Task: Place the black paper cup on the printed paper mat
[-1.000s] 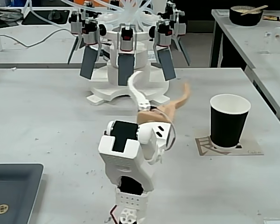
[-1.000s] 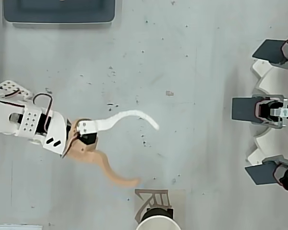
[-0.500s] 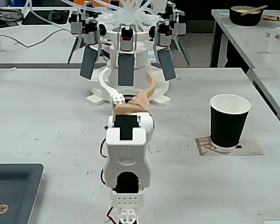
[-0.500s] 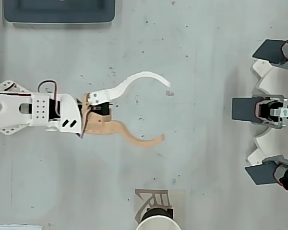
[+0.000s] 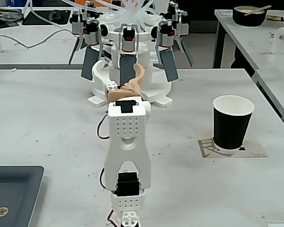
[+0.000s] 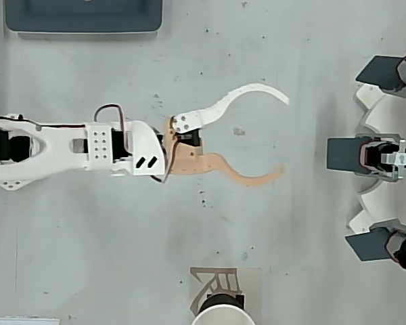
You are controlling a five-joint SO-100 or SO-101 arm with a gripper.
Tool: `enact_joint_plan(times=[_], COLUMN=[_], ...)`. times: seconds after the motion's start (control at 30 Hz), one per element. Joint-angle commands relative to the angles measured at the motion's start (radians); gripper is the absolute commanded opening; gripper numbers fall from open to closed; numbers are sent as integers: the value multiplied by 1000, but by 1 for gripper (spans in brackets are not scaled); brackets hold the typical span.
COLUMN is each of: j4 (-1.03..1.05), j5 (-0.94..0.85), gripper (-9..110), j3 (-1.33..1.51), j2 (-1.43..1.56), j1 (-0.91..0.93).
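The black paper cup (image 5: 232, 123) stands upright on the printed paper mat (image 5: 255, 150) at the right of the table in the fixed view. The overhead view cuts the cup (image 6: 222, 314) off at the bottom edge, where it rests on the mat (image 6: 216, 281). My gripper (image 6: 284, 135) is open wide in the overhead view, with one white curved finger (image 6: 240, 97) and one tan curved finger (image 6: 247, 177), and nothing lies between them. It hovers over the table's middle, well apart from the cup. In the fixed view both gripper (image 5: 135, 80) fingers show clearly beyond the arm (image 5: 128, 142).
A white round device with dark paddles (image 5: 132, 52) stands beyond the gripper and shows as a white device with dark paddles (image 6: 386, 156) at the right edge from overhead. A dark tray (image 5: 12, 194) lies at the front left; from overhead the tray (image 6: 84, 17) is at the top left. A black bowl (image 5: 249, 15) sits on another table.
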Motion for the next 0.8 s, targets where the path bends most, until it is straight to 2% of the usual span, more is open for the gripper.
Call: enact_joint_plan(times=[0.0,0.77], j4=[21,40], j5=[-8,-14], gripper=[21,12], j3=[-95,-368], j2=[-34,-311], j1=[-6,21])
